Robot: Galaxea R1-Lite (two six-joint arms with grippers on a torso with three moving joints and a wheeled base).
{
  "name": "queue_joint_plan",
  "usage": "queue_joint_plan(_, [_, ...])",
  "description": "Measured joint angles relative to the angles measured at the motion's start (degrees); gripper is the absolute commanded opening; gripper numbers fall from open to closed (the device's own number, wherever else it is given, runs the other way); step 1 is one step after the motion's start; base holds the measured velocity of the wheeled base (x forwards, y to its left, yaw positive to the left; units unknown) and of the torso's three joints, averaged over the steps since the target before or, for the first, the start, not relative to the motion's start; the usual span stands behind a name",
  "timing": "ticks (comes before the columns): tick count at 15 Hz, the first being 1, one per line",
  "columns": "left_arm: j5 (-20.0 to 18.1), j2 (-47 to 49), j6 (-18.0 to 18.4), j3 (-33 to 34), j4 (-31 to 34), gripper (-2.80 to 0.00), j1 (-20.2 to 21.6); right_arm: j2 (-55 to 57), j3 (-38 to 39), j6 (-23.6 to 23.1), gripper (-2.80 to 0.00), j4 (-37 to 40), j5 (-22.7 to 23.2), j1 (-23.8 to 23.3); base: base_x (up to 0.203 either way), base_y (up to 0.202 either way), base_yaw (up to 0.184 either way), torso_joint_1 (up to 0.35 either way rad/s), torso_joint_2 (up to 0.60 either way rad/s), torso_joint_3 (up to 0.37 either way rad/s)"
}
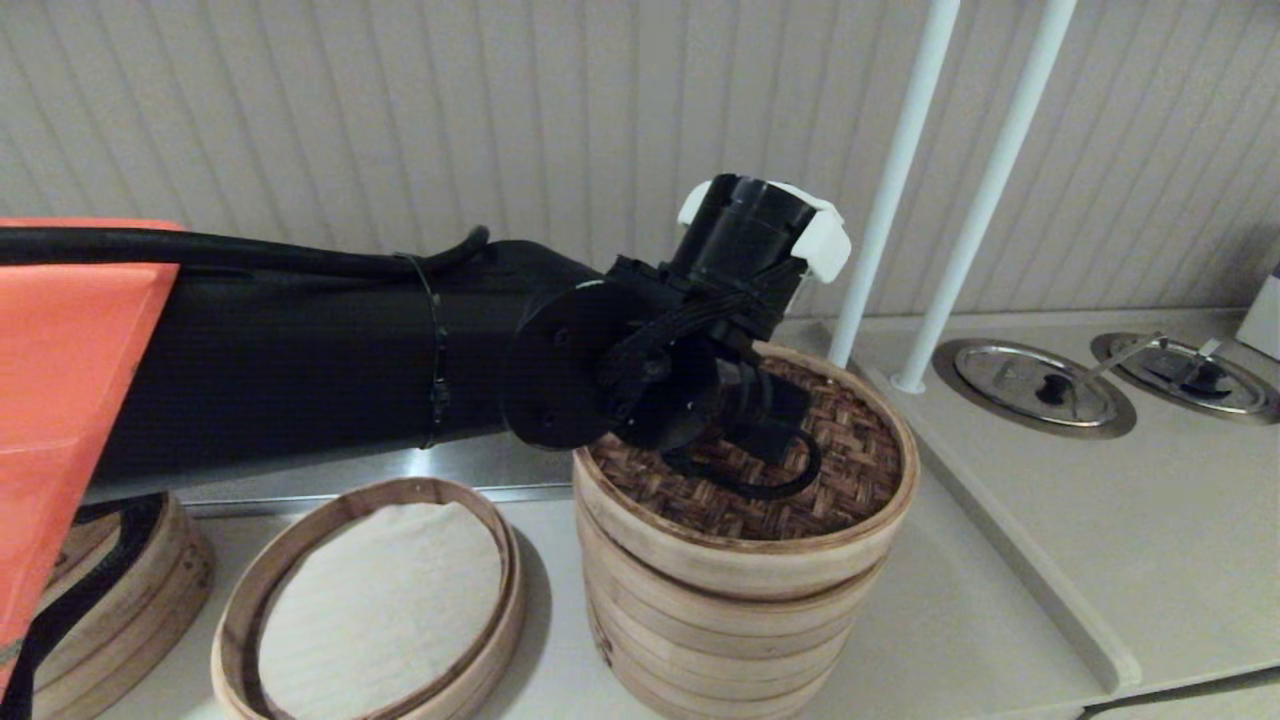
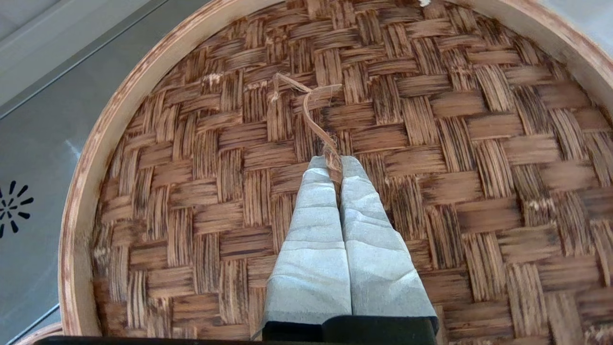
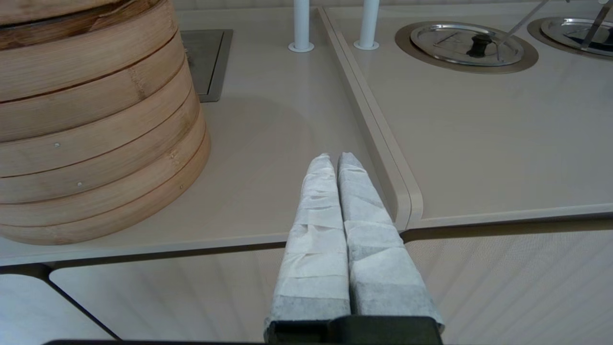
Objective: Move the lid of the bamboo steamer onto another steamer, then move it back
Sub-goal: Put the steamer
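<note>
The bamboo steamer lid (image 1: 860,470), dark woven top inside a pale rim, hangs just above the tall multi-tier stack (image 1: 720,620) at the middle of the counter. My left gripper (image 2: 335,160) comes down over its centre and is shut on the lid's string loop (image 2: 306,105), whose frayed end is pinched between the padded fingertips. In the head view the wrist hides those fingers. The other steamer, a low ring tray (image 1: 505,560) lined with white cloth, lies just left of the stack. My right gripper (image 3: 334,155) is shut on nothing, low by the counter's front edge, right of the stack (image 3: 96,134).
A further steamer stack (image 1: 130,590) stands at the far left, under an orange part (image 1: 60,400). Two white poles (image 1: 890,180) rise behind the tall stack. To the right, a raised counter section (image 1: 1010,560) holds recessed steel lids (image 1: 1035,385).
</note>
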Motion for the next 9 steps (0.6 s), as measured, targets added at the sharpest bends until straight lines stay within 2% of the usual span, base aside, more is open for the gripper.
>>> queue_joint_plan(9, [0.23, 1.67, -0.39, 1.4, -1.04, -2.8, 0.09, 0.0, 0.0, 0.0, -2.8, 0.0, 0.0, 0.0, 0.0, 0.0, 0.0, 0.0, 0.0, 0.0])
